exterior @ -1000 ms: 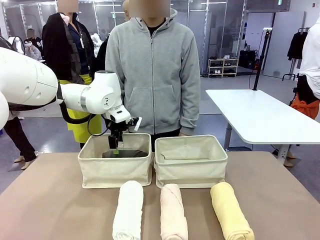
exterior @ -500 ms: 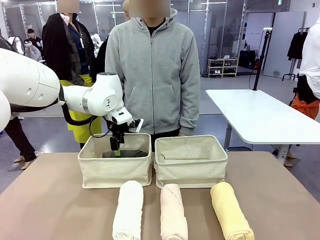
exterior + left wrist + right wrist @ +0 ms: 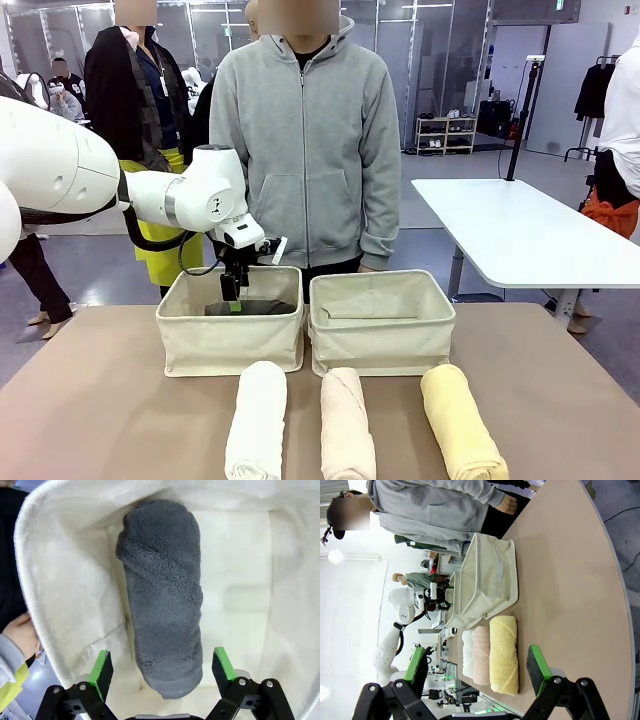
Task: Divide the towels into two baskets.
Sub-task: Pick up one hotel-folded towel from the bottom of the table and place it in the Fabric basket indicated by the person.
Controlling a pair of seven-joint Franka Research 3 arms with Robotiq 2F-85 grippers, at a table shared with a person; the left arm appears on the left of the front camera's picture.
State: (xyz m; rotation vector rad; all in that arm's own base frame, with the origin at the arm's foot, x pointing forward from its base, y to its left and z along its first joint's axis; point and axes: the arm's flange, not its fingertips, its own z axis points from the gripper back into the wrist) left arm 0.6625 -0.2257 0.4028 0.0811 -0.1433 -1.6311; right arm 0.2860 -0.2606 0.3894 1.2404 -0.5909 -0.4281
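A: Biggest things first. How is the table laid out?

B: Two cream canvas baskets stand side by side along the far part. The left basket holds the dark grey towel, which lies flat along its floor. I can see no roll in the right basket. In front of them lie the white towel, the pink-beige towel and the yellow towel, in a row, long axes pointing toward the baskets.

A: And the grippers?

B: The left gripper hangs over the left basket, jaws spread wide with nothing in them; the grey roll lies below, apart from the pads. The right gripper is equally wide and empty, looking in from the table's right side. The yellow roll lies nearest it, with its length crossing the jaw gap, but I'd judge the left arm better placed.
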